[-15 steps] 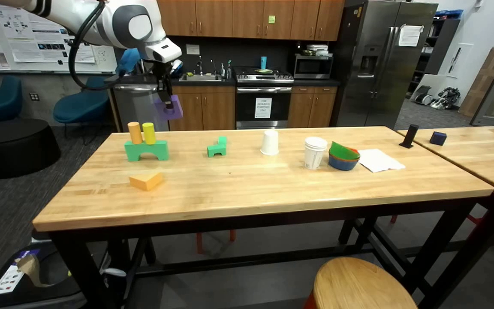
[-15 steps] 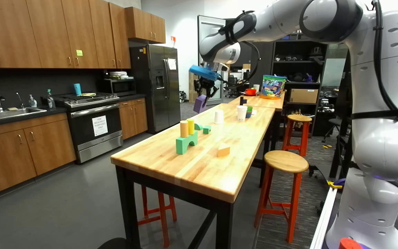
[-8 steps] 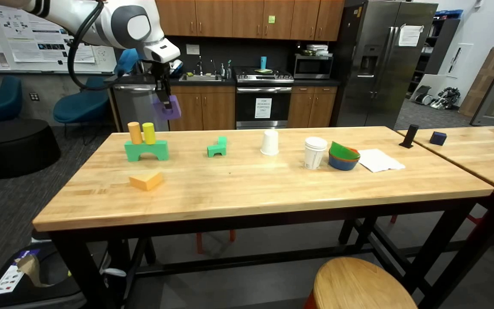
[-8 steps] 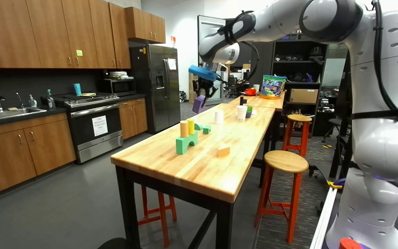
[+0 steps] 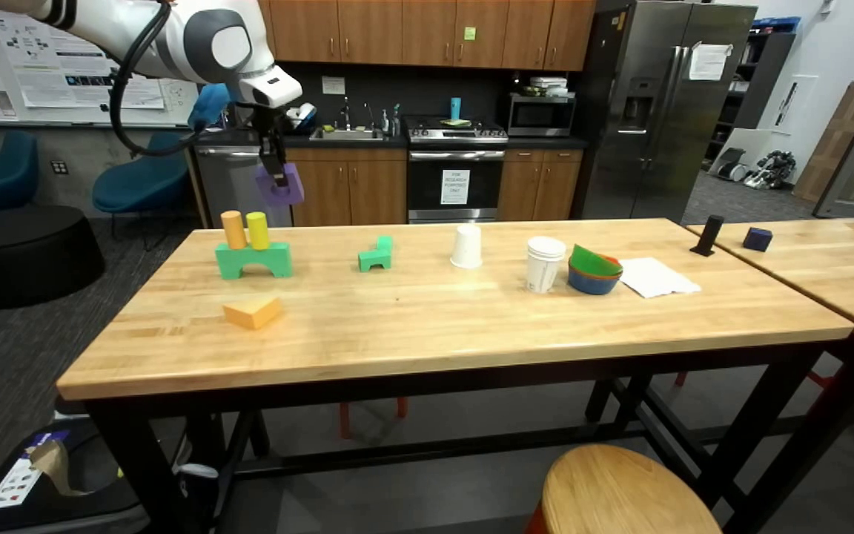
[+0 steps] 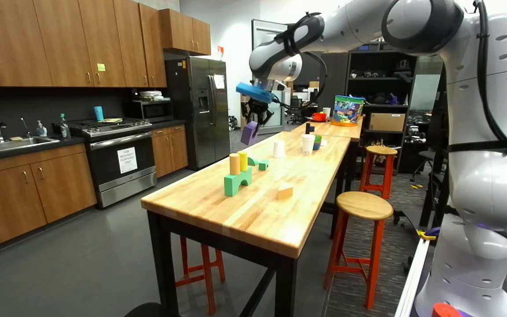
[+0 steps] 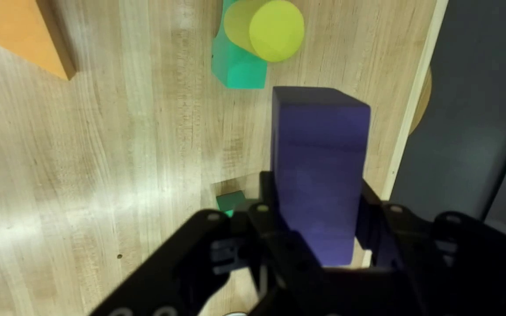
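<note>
My gripper (image 7: 317, 188) is shut on a purple block (image 7: 321, 131), with a finger on either side of it. In both exterior views the purple block (image 5: 293, 194) (image 6: 248, 133) hangs tilted above the level of the wooden tabletop (image 5: 427, 319), near its far edge. A green arch block (image 5: 225, 261) stands on the table with an orange cylinder (image 5: 233, 230) and a yellow cylinder (image 5: 257, 231) upright on top. The held block is near this stack but apart from it. The yellow cylinder (image 7: 276, 30) also shows in the wrist view.
An orange wedge block (image 5: 251, 313) lies in front of the arch. Small green blocks (image 5: 375, 259) sit to its right. Farther right are an upturned white cup (image 5: 466, 246), stacked white cups (image 5: 543, 265), nested bowls (image 5: 594, 282) and a white napkin (image 5: 657, 277). A stool (image 5: 623, 489) stands in front.
My gripper, still holding the purple block, has moved a little to the left in both exterior views. The things on the table have not moved.
</note>
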Controlling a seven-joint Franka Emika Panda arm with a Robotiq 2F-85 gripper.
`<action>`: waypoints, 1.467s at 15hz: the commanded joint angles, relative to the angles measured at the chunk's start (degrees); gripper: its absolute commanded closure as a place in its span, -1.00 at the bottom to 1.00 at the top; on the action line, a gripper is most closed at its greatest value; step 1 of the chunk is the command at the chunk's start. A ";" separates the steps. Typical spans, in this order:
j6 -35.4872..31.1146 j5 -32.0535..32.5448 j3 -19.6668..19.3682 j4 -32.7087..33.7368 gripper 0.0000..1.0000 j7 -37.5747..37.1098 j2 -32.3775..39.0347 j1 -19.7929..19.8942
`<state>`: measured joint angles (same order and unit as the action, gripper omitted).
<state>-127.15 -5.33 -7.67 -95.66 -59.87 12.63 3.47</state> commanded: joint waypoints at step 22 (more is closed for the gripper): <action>0.37 1.79 0.46 1.25 0.68 -3.17 -0.26 -1.28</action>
<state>-128.22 -4.76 -7.28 -95.01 -61.16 12.63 2.75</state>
